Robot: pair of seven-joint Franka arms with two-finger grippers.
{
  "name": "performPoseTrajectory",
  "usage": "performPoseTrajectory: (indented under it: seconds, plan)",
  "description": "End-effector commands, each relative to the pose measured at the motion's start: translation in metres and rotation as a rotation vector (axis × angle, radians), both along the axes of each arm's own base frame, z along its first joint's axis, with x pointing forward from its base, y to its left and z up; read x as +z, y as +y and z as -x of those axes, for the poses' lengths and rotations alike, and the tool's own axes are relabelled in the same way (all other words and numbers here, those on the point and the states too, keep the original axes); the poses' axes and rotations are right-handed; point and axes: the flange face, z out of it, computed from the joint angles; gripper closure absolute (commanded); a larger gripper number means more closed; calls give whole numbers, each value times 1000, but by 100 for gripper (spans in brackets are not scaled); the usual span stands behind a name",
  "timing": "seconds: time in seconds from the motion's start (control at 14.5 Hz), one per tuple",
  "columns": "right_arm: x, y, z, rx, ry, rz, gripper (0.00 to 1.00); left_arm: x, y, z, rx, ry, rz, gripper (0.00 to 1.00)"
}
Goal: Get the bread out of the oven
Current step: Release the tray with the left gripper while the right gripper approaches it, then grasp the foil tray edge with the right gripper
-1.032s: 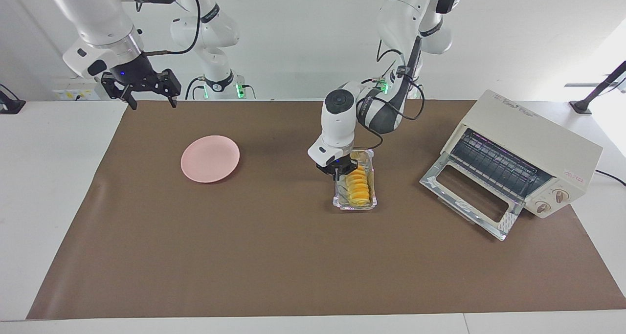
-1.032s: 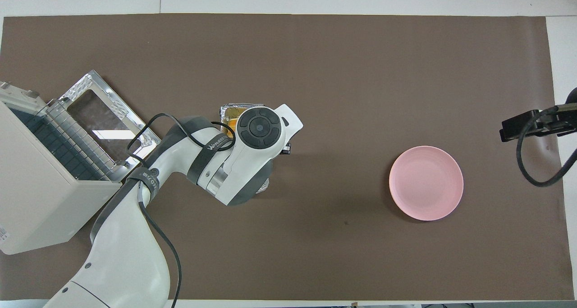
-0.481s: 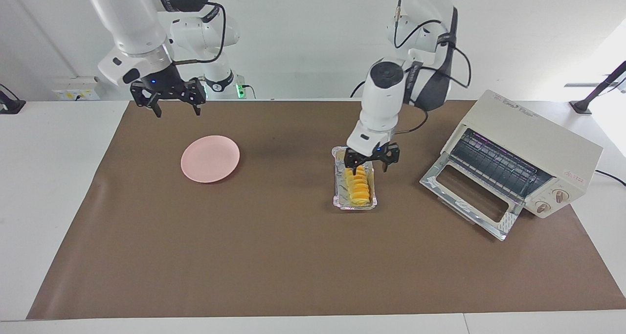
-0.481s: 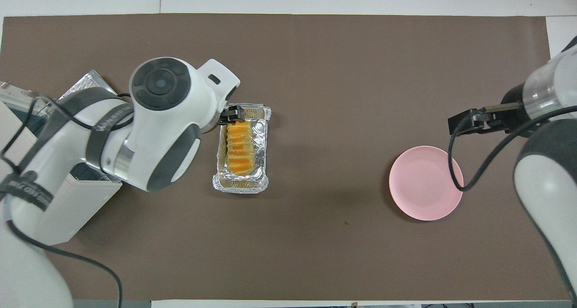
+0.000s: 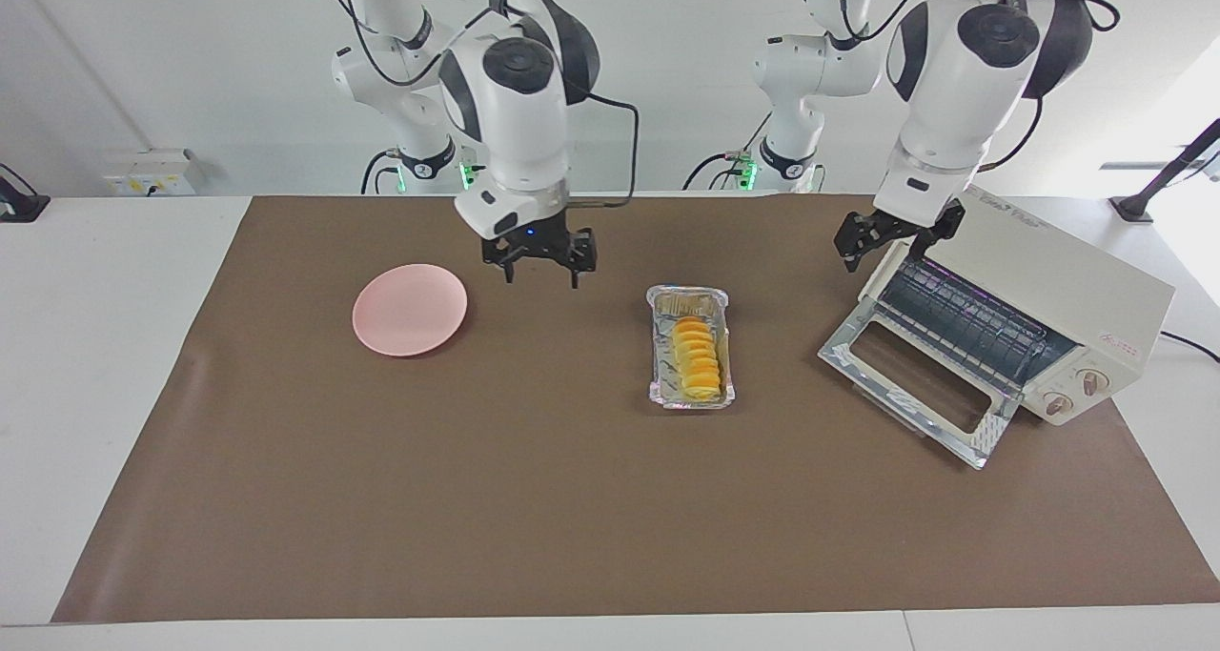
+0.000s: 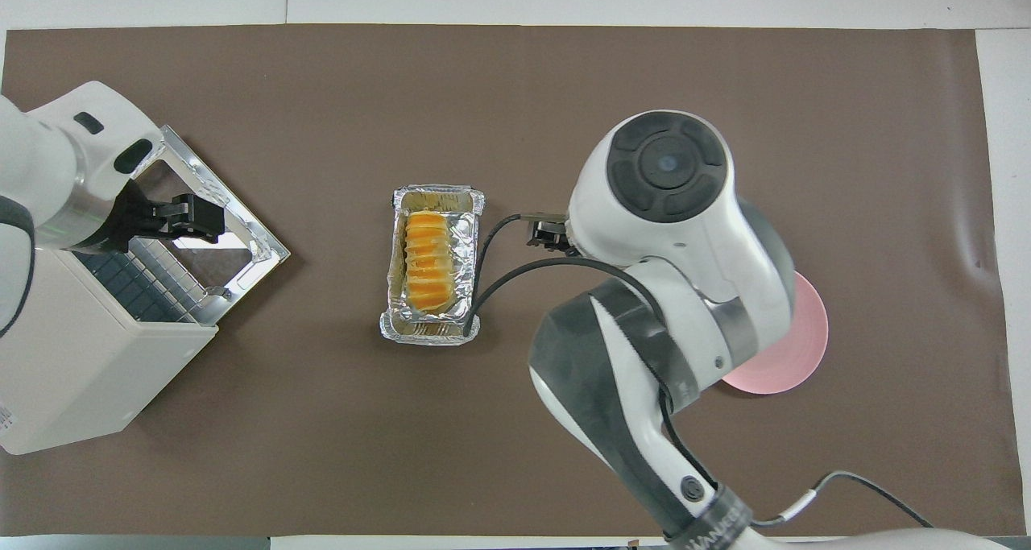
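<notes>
Looking down on the counter (image 5: 572,498), I see the bread (image 5: 697,359) lying in a foil tray (image 5: 691,298) on the brown mat, out of the oven (image 5: 1039,279) and beside its dropped door (image 5: 915,394), toward the right arm's end from it.

My right gripper (image 5: 538,268) hangs in the air with its fingers (image 5: 508,272) apart and empty. The tray sits off toward the left arm's end from those fingers, well apart from them, and the pink plate (image 5: 410,310) lies on the other flank, toward the right arm's end. Nothing touches the fingers.

My left gripper (image 5: 882,243) is raised at the top corner of the oven, over the open mouth and wire rack (image 5: 963,322). Its fingers (image 6: 189,218) look spread and hold nothing; the bread lies well apart from them, toward the right arm's end. In the overhead view these fingers show above the hinge of the door.
</notes>
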Motion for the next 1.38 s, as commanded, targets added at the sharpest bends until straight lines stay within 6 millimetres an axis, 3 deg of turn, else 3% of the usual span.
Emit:
performPoseTrajectory:
  seconds: [0.0,0.14,0.21,0.34,0.41,0.48,0.55,0.69,0.76,0.83,0.89,1.17,1.31]
  plan:
    - [-35,54,-24,-77,11,3,0,13,13,22,-8,44,21,0]
    - [-75,98,-34,-117,10,12,0,21,15,31,-7,81,15,0]
    - [-86,109,-35,-112,-9,-7,0,24,17,36,-2,94,13,0]
    - [-95,113,-37,-111,-28,-26,0,26,34,40,33,112,12,0]
    - [-118,128,-29,-88,-15,-12,0,27,35,37,46,109,52,0]
    - [-127,131,-27,-73,-30,-5,0,35,35,30,51,109,70,0]
    - [-150,126,-21,-52,-30,30,1,32,36,16,57,158,72,0]
    - [-175,127,-10,-13,-50,62,10,35,36,1,58,180,74,0]
    - [-179,126,-9,2,-56,80,21,35,37,0,58,179,78,0]
    - [-178,124,-9,6,-57,91,50,34,38,1,59,179,76,0]
    - [-175,125,-10,10,-57,96,99,34,38,-2,56,161,77,0]
    - [-169,120,-16,24,-52,86,100,22,39,-5,61,156,80,0]
    - [-140,109,-34,22,-48,85,100,25,38,-4,59,153,80,0]
